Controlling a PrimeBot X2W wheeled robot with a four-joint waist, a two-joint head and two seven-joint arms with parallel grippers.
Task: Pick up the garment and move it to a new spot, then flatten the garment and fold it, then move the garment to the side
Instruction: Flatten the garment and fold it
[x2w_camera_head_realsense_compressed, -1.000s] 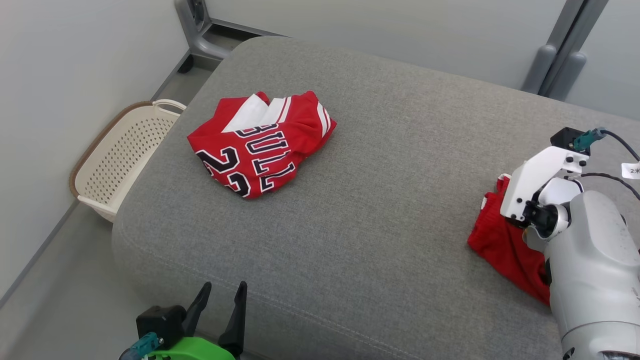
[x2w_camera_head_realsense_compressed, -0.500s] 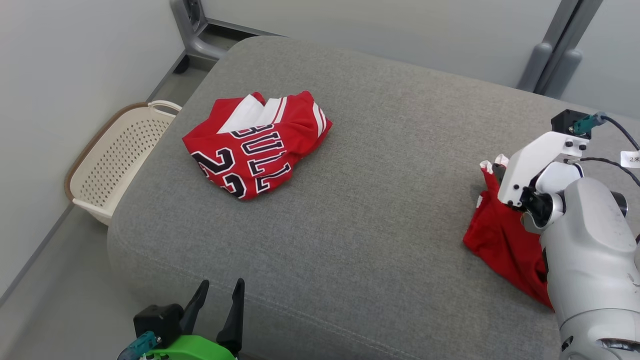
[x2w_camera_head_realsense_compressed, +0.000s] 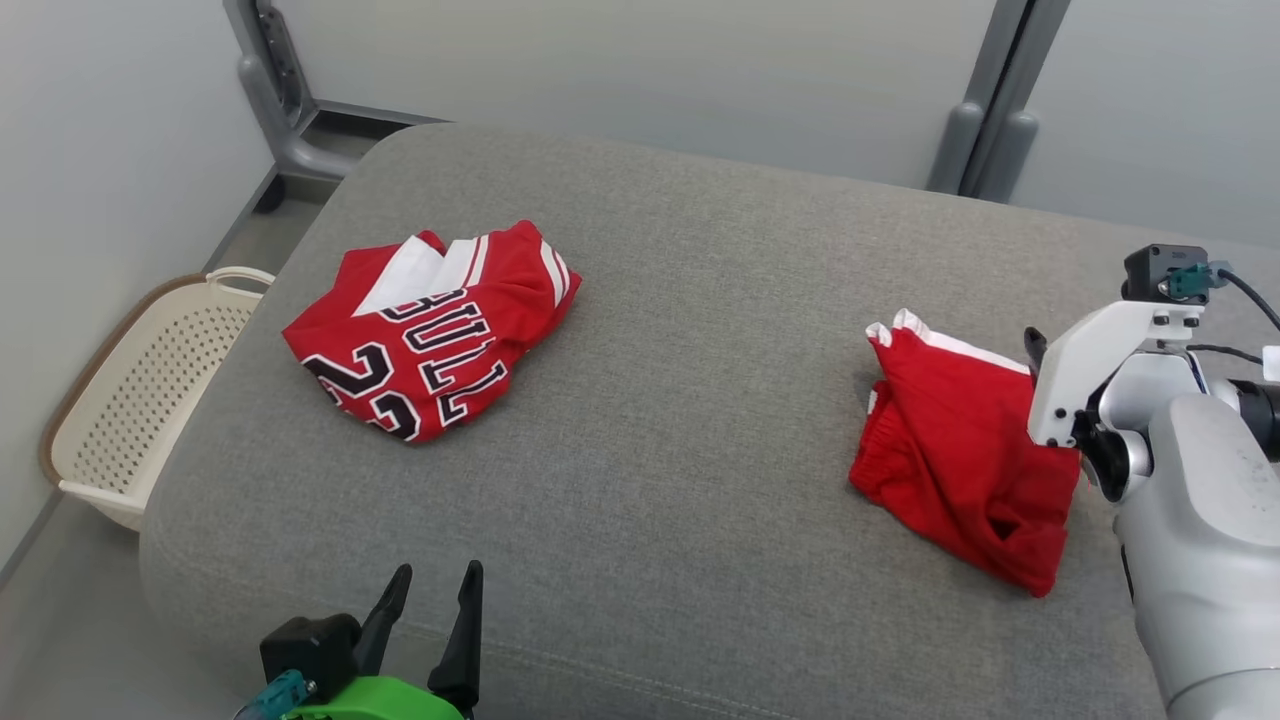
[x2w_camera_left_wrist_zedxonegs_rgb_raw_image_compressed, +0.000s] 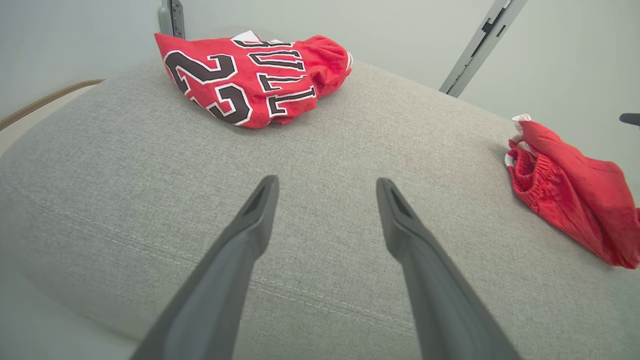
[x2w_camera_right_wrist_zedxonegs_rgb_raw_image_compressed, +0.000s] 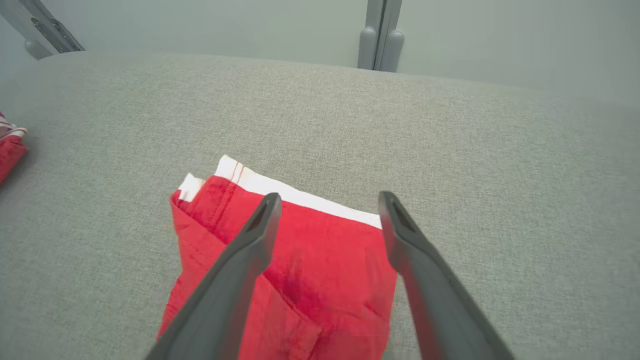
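Grey cushion (x2w_camera_head_realsense_compressed: 700, 250), broad, carries everything. Red numbered jersey (x2w_camera_head_realsense_compressed: 420, 340) lies roughly folded toward my left, well apart from the work. Red shorts (x2w_camera_head_realsense_compressed: 950, 450), the garment I take as mine, lie crumpled on the cushion's right side, white hem toward the far edge, waistband rucked. My right hand (x2w_camera_right_wrist_zedxonegs_rgb_raw_image_compressed: 327, 200) hovers close over them, fingers spread wide, gripping nothing; my left hand (x2w_camera_left_wrist_zedxonegs_rgb_raw_image_compressed: 325, 182) is likewise open and empty, low at the near edge. Step, as I judge it: relocation done, flattening not yet begun. Next move calls for the right hand alone; pinch the shorts again, nearer the near side; left stays at the near edge.
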